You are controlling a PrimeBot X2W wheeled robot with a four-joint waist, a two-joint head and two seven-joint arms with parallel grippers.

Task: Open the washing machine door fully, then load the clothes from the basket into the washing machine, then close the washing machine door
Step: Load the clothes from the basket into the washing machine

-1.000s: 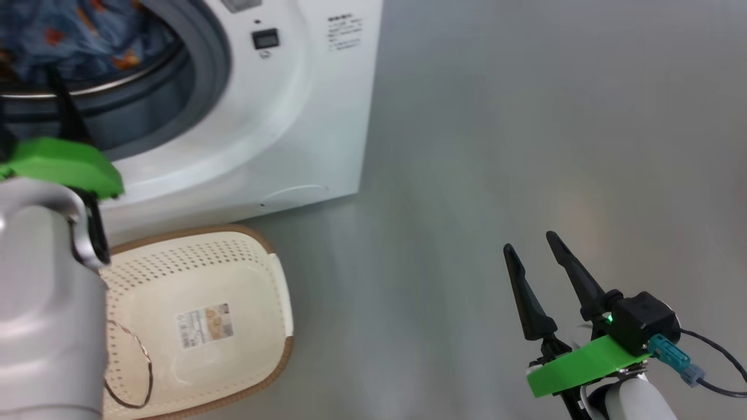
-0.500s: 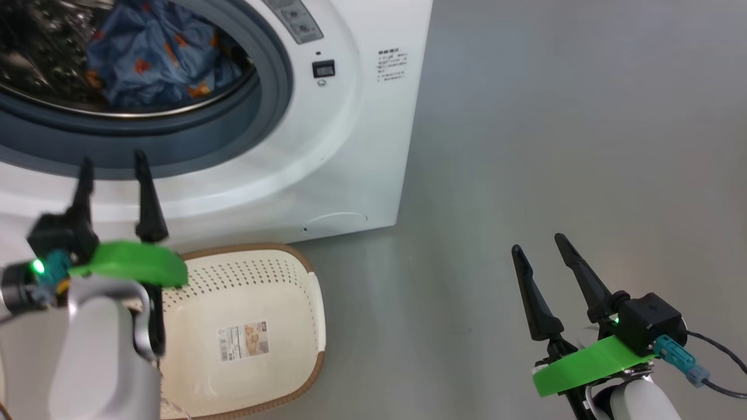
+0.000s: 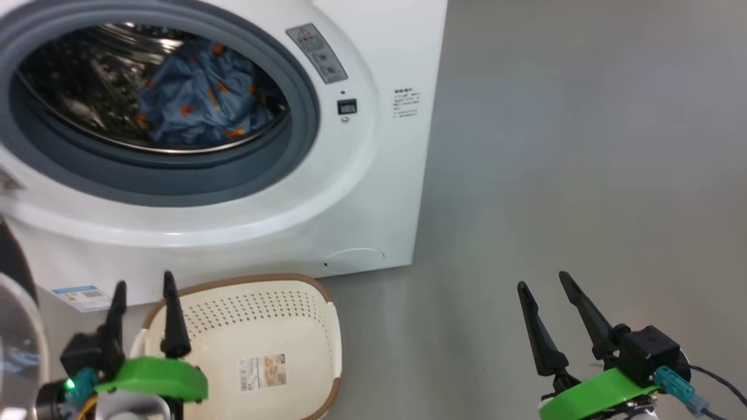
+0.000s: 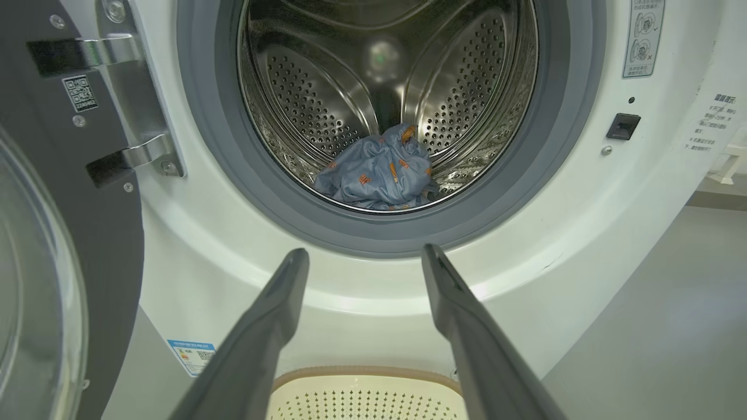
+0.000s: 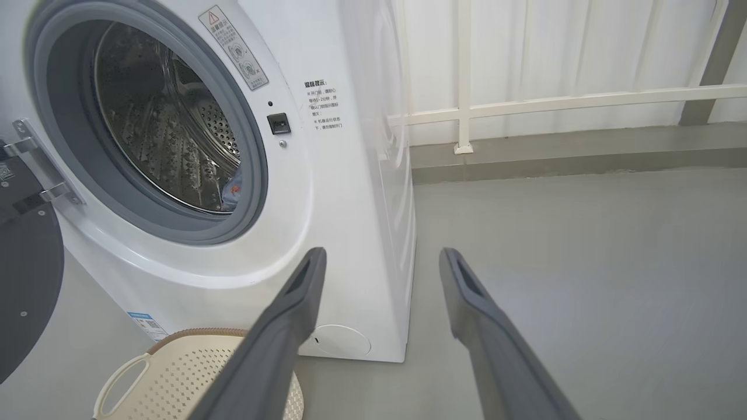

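Head view shows the washing machine (image 3: 373,192) with its mouth uncovered and the clothes (image 3: 198,99), a bundle of blue printed fabric, lying at the bottom of the steel drum (image 3: 87,81). The basket (image 3: 251,303) sits on the floor just in front of the machine, below the opening, with nothing in it but the label on its bottom. So opening and loading look done, and what is left is closing the door (image 4: 35,280), which the left wrist view shows swung wide on its hinge (image 4: 134,157) at the machine's left side. The left gripper (image 3: 144,281) points level at the machine, well above the basket, with its fingers spread wide and nothing between them. The right gripper (image 3: 543,280) is well off to the right over bare grey floor (image 3: 583,175), equally wide and empty. A blue sticker (image 3: 81,296) and a round cap (image 3: 353,259) mark the machine's lower front; a pale railing (image 5: 525,102) stands behind. The basket lies close under the door's swing, so it may crowd the arm that pushes the door shut.
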